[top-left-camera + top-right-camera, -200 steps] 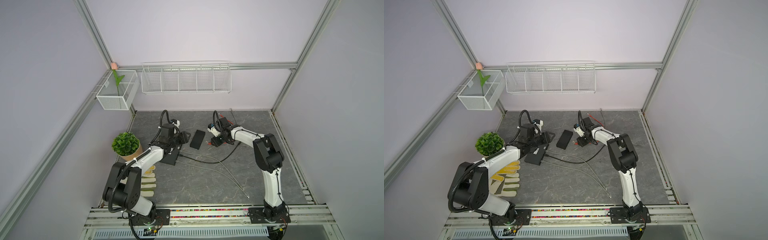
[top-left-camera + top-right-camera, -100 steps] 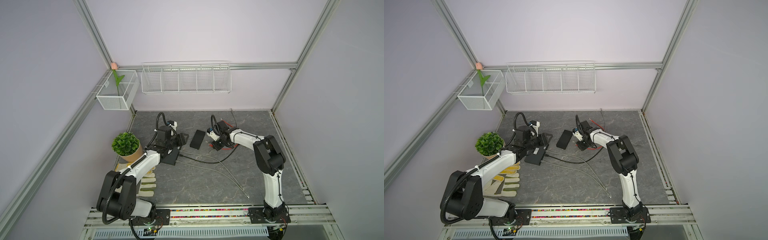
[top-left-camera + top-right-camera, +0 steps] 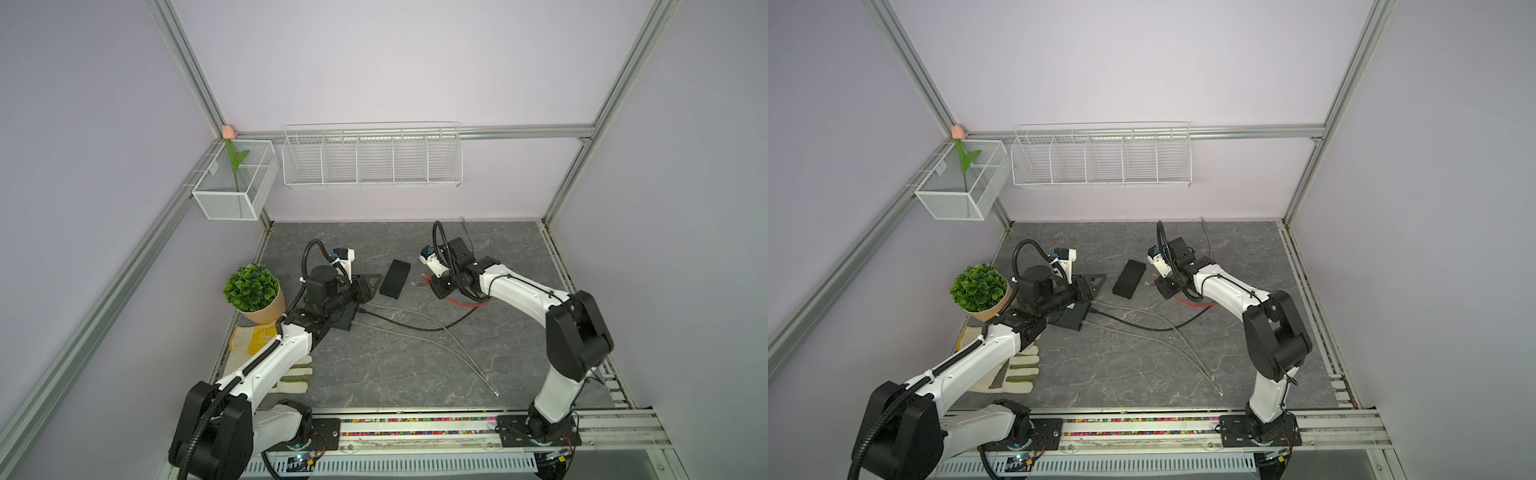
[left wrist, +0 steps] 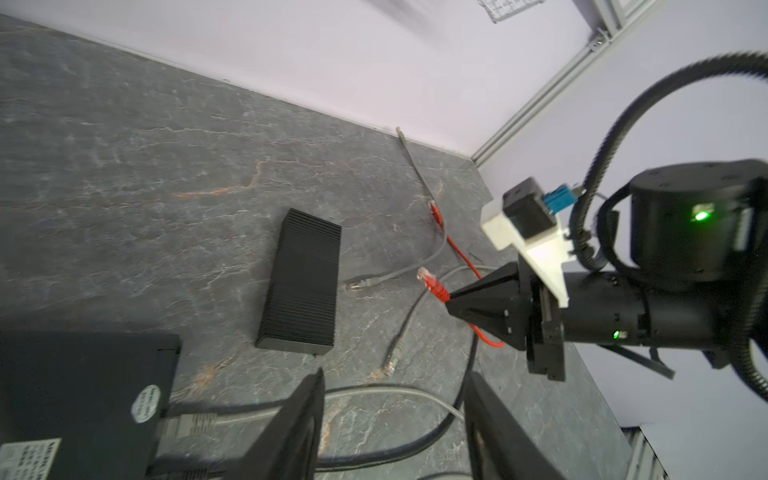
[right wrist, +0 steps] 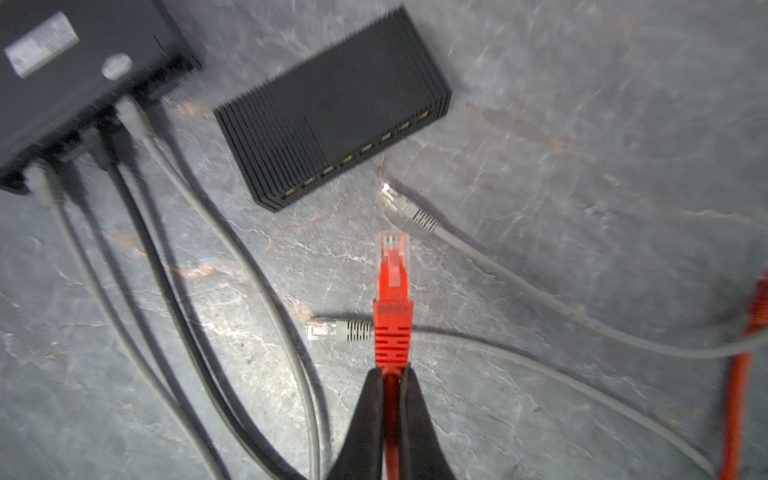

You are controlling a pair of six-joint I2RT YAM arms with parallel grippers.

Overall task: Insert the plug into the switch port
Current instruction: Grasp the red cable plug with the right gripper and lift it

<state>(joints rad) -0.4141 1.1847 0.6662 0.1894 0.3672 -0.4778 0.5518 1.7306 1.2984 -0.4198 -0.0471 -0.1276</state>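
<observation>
Pinching plug (image 5: 392, 299), right gripper (image 5: 391, 374), switch (image 5: 332, 112) seemingly apart

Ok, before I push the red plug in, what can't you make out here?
Ports of the ribbed switch: too small in both top views, turned away in the left wrist view.
Ports of the larger black box: motion-blurred in the right wrist view.
Grip point on the red plug: hidden between the fingers of the right gripper.
</observation>
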